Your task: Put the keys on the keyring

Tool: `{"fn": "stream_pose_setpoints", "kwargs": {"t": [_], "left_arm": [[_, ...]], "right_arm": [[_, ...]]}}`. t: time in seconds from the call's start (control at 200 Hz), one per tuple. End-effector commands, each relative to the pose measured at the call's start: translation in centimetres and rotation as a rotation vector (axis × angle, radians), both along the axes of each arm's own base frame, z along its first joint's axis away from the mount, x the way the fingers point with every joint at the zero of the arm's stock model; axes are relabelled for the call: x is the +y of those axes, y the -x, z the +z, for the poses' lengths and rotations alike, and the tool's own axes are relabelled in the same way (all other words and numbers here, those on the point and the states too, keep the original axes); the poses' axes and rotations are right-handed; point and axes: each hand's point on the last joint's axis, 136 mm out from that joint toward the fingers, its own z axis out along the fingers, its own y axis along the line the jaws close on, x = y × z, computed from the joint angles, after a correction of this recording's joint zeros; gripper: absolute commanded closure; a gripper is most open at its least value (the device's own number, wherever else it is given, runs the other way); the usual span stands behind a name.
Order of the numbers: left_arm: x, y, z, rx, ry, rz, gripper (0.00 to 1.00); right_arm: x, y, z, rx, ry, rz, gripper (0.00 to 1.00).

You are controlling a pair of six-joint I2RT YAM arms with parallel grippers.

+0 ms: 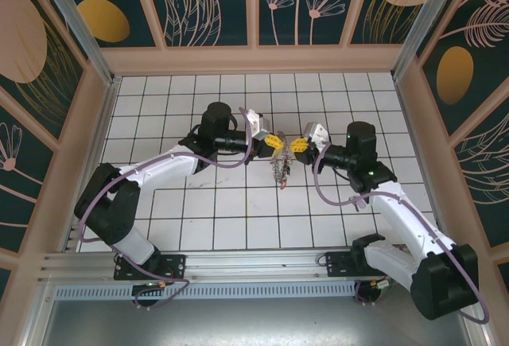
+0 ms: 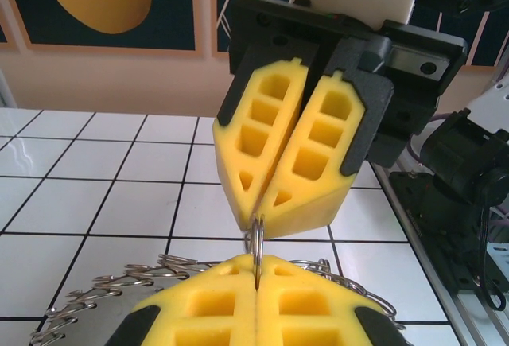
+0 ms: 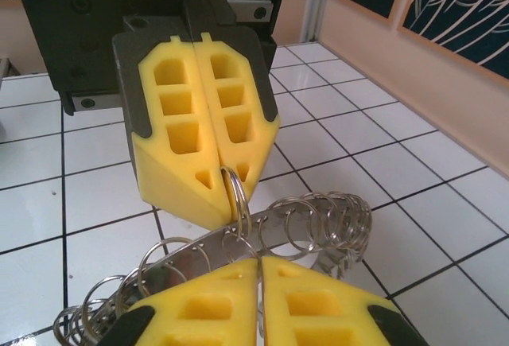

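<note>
The left tool (image 2: 256, 270) and the right tool (image 3: 259, 270) meet tip to tip, only the left pinched shut on one split ring (image 3: 235, 193). The keyring (image 3: 274, 223) hangs beneath, above the table (image 1: 199, 219). Threading looks to be underway. Next, that ring needs working along without losing the left grip.

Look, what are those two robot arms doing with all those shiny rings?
The two arms meet over the middle of the tiled table. The left arm's fingers are shut on a small metal ring, and the right arm's fingers are close to it but not holding it. Just below is a curved metal band strung with many more little rings.
</note>
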Motion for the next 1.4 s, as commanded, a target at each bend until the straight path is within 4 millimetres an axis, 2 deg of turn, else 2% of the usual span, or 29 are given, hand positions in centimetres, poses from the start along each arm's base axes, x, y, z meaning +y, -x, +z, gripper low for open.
{"fn": "stream_pose_setpoints", "kwargs": {"t": [0.0,0.17,0.325,0.581,0.801,0.986,1.101,1.241,1.251,1.281,1.396], "left_arm": [[-0.4,0.3,2.5,-0.061,0.058,-0.035,1.00],[-0.5,0.3,2.6,-0.054,0.067,-0.038,1.00],[-0.5,0.1,2.2,-0.050,0.056,-0.024,1.00],[-0.2,-1.1,0.1,-0.066,-0.045,0.042,1.00],[0.7,-2.6,-3.5,-0.087,-0.239,0.113,1.00],[2.9,-3.4,-6.9,-0.123,-0.462,0.166,1.00],[3.6,-3.5,-7.7,-0.123,-0.536,0.163,1.00],[2.6,-2.8,-9.1,-0.102,-0.556,0.121,1.00],[2.4,-2.7,-10.0,-0.090,-0.570,0.112,1.00],[2.0,-2.6,-10.9,-0.079,-0.589,0.102,1.00],[-0.2,-1.6,-13.2,-0.048,-0.608,0.039,1.00]], "right_arm": [[1.1,0.2,0.3,0.004,-0.044,0.053,0.92],[1.5,0.1,-0.5,0.024,-0.048,0.058,0.92],[0.9,-0.1,-0.8,0.009,-0.009,0.012,0.90],[-3.2,-3.4,0.1,-0.087,0.046,-0.295,0.83],[-5.7,-5.3,0.7,-0.033,0.002,-0.473,0.80],[-6.7,-6.1,0.7,0.040,-0.054,-0.535,0.77],[-7.1,-6.6,0.4,0.072,-0.067,-0.566,0.75],[-7.8,-7.9,0.0,0.169,-0.104,-0.637,0.73],[-7.9,-8.0,-0.1,0.177,-0.106,-0.644,0.73],[-8.2,-8.4,0.0,0.203,-0.121,-0.668,0.72],[-9.4,-9.6,-0.2,0.329,-0.179,-0.752,0.71]]}}
